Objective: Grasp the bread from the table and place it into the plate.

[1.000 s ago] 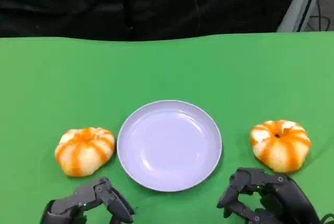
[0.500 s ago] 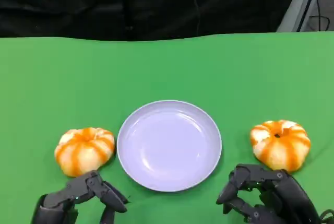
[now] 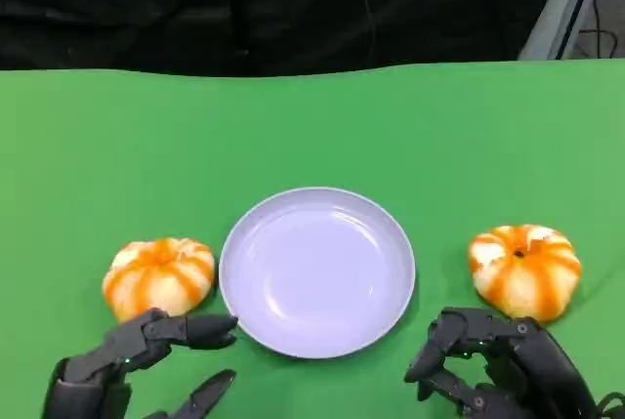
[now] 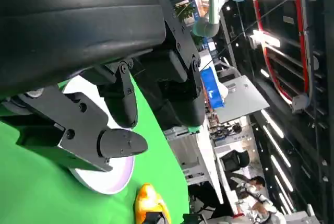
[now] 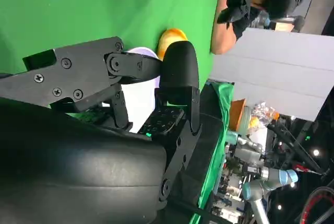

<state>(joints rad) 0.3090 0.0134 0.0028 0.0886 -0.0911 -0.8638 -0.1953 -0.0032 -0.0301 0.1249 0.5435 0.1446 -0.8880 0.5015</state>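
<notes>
Two round, orange-and-white striped bread buns shaped like little pumpkins lie on the green-covered desk (image 3: 312, 126). The left bun (image 3: 158, 278) lies just beside the left rim of the pale lavender round plate (image 3: 317, 271), and the right bun (image 3: 524, 270) lies a little apart from the plate's right rim. The plate holds nothing. No writing or label can be read on the buns, the plate or the hands.

The left hand (image 3: 137, 365) hovers just on the near side of the left bun, its black fingers spread apart and holding nothing; one fingertip reaches toward the plate's near-left rim. From the left wrist, its fingers (image 4: 115, 143) stretch over the plate, with the far bun (image 4: 150, 205) beyond it. The right hand (image 3: 493, 365) sits just on the near side of the right bun, fingers curled inward around nothing, not touching the bread.

Beyond the plate the green surface runs wide and bare to its far edge, where a black backdrop begins. A grey metal frame (image 3: 566, 4) stands at the far right corner.
</notes>
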